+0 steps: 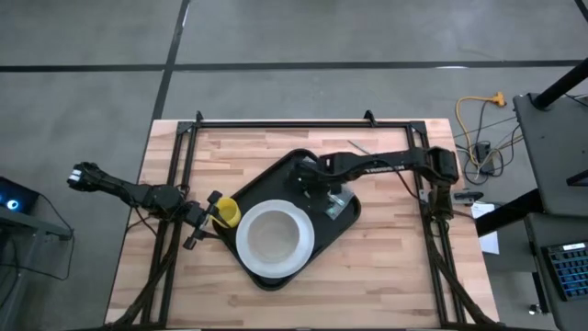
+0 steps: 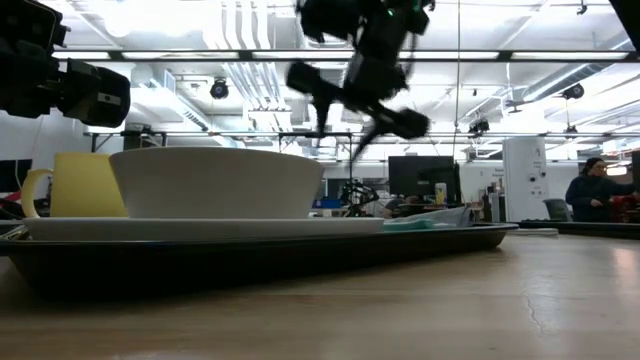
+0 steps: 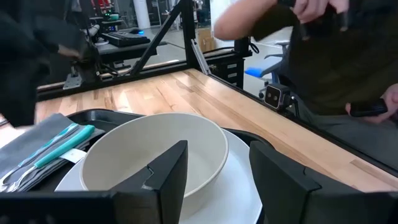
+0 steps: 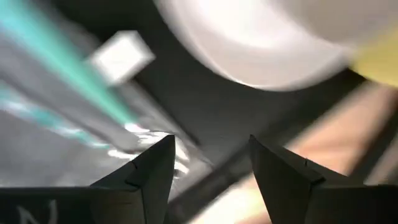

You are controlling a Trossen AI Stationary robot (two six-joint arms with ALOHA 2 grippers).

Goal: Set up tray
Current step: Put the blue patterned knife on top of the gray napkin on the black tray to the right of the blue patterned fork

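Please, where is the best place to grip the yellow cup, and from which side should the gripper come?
Probably the rim or wall on the side facing away from the plate. The yellow cup stands upright at the tray's left edge, close against the white plate, so that side is blocked. The left gripper is right beside it, open, and could come from the left. The handle looks too thin.

Black tray (image 1: 292, 175) angled mid-table, carrying white plate (image 1: 275, 241), grey napkin (image 1: 342, 204). Yellow cup (image 1: 226, 213) at left gripper (image 1: 208, 219), possibly held. Right gripper (image 1: 310, 176) above tray's far part.
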